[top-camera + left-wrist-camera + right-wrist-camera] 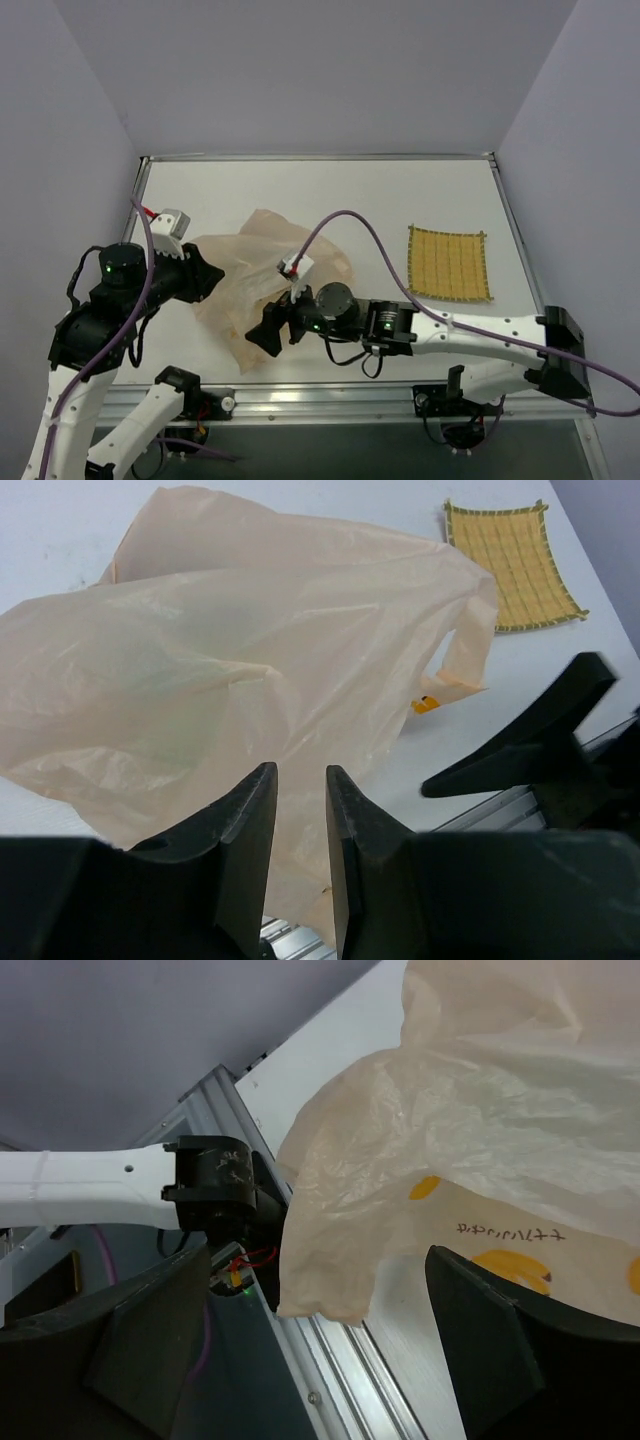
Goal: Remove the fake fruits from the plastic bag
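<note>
The plastic bag (255, 255) lies crumpled at the table's near left, peach-beige with yellow banana prints. It fills the left wrist view (250, 650) and the right wrist view (480, 1110). No fake fruits show; any in the bag are hidden by its folds. My left gripper (210, 272) is at the bag's left edge, jaws a narrow gap apart (298, 772) with bag film seen behind the gap and nothing clearly pinched. My right gripper (262, 335) is wide open at the bag's near edge, and a loose bag corner hangs between its fingers (318, 1260).
A yellow woven square mat (448, 263) lies flat at the right, also in the left wrist view (515, 565). The metal rail (330, 400) runs along the table's near edge, just below the right gripper. Grey walls enclose the table.
</note>
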You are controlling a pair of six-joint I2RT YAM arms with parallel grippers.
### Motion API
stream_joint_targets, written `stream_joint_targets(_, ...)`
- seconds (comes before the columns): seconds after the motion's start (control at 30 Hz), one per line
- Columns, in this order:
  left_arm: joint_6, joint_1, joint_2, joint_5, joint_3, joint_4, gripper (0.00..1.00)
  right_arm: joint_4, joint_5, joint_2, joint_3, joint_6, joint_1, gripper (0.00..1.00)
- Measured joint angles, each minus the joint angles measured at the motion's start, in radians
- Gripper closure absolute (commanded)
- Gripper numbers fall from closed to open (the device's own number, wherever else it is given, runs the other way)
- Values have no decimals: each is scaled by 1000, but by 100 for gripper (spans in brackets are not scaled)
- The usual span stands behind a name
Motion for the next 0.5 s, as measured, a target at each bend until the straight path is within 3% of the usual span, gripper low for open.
stream_joint_targets(0.13,4,-1,6,8,2,-37,75,100,-8,195,2,51,5,21)
stream_joint_targets(0.2,5,-8,2,18,2,-62,74,103,2,269,7,64,3,29)
stream_joint_targets(0.23,4,-14,-4,23,2,-77,73,104,4,299,12,70,-1,35)
stream_joint_targets(0.27,4,-23,-16,25,2,-91,73,104,5,323,19,76,-6,57)
stream_joint_targets(0.37,3,-49,-55,27,2,-127,69,143,-10,357,40,105,-39,82)
stream_joint_targets(0.5,2,-66,-97,47,2,-154,56,227,-30,355,54,140,-103,96)
